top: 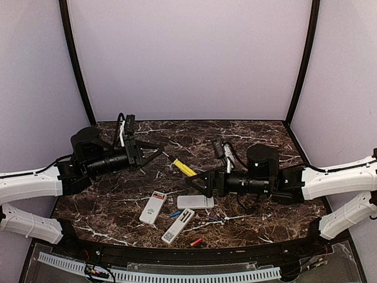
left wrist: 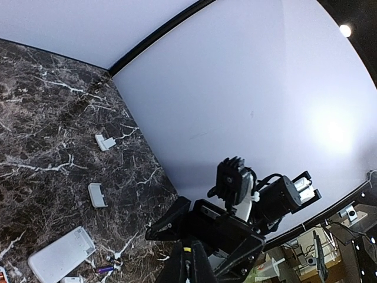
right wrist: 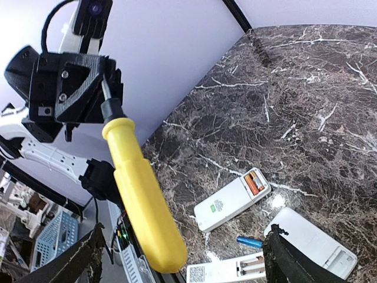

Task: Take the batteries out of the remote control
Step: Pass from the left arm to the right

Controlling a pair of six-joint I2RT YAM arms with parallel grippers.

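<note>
Nearest the arms, a loose red-orange battery lies flat on the marble table, its long axis roughly left-right. Just beyond, a blue battery lies slanted much the same way between a white remote and a second remote. The second remote's open far end holds two orange batteries lying across its width. Farther back, the right gripper stands wide open beside the handle of the yellow screwdriver. The left gripper is clamped on the screwdriver's metal shaft.
</note>
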